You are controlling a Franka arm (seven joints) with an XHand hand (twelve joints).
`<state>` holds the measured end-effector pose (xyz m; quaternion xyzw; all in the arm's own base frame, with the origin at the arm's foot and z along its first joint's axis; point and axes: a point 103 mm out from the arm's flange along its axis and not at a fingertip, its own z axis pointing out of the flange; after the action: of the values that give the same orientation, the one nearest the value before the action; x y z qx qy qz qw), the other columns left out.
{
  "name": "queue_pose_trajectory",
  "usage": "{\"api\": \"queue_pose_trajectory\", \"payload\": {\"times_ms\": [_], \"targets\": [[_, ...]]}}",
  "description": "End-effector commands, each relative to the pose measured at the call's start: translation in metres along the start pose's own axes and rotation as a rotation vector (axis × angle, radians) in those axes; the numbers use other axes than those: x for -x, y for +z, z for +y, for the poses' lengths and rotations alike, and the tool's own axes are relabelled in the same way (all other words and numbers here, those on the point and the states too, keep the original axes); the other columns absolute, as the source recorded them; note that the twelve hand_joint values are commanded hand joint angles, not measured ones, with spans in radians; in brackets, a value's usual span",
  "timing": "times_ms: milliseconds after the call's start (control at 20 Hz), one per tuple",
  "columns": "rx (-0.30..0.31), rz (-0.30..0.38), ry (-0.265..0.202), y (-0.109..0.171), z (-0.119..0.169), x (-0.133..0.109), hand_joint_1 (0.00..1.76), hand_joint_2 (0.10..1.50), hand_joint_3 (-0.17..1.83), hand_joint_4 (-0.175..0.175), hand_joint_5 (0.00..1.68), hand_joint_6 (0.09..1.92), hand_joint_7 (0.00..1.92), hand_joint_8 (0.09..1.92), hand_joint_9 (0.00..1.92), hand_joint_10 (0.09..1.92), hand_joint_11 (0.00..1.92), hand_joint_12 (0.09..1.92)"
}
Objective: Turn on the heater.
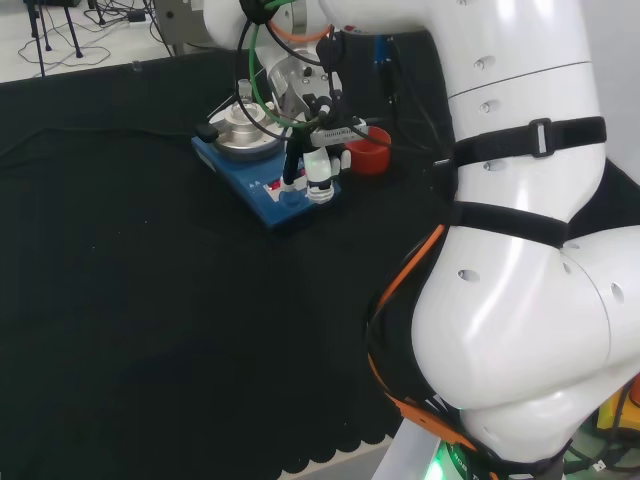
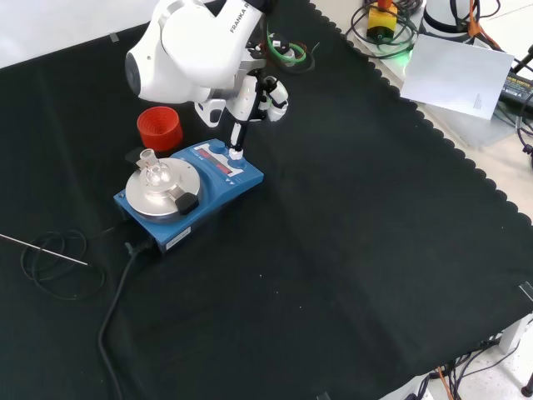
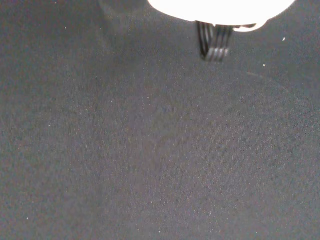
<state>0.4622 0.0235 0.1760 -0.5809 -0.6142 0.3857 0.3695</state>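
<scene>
- Hand (image 2: 250,104) poised over the heater's front panel, one straight finger (image 2: 237,137) pointing down with its tip on the blue control strip beside the red display; the other fingers are tucked up by the palm. Nothing gripped; it reads as a pressing pose.
- Head view: same contact, the fingertip (image 1: 293,180) meeting the panel of the heater (image 1: 262,160) at its near right corner, with the rest of the hand (image 1: 320,150) above it.
- Heater (image 2: 187,196): blue box with a round silver top plate, sitting on the black cloth (image 2: 350,250) left of centre in the front view.
- Small clear glass vessel (image 2: 154,169) stands on the plate; contents cannot be told.
- Black knob or block (image 2: 187,201) at the plate's near edge.
- Red ribbed ring stand (image 2: 159,128) just behind the heater in the front view, apart from it.
- Black power cable (image 2: 117,308) runs from the heater toward the cloth's near edge; a thin probe with coiled lead (image 2: 50,254) lies to the left.
- Wrist view: bare cloth (image 3: 150,160), a blurred white part of the hand (image 3: 220,7) above it.
</scene>
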Motion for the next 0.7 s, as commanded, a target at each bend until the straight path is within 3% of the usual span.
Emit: {"api": "queue_pose_trajectory", "payload": {"times_ms": [50,700], "targets": [[-0.006,-0.001,-0.003,-0.0002,0.0001,0.0003,1.44,0.63,1.09,0.012,0.01,0.09,1.59,1.79,1.73,1.67,1.87,1.61],[-0.017,-0.004,0.0,0.0042,0.0043,0.0009,1.44,0.62,1.09,0.008,0.02,0.09,1.58,1.8,1.73,1.67,1.87,1.61]]}}
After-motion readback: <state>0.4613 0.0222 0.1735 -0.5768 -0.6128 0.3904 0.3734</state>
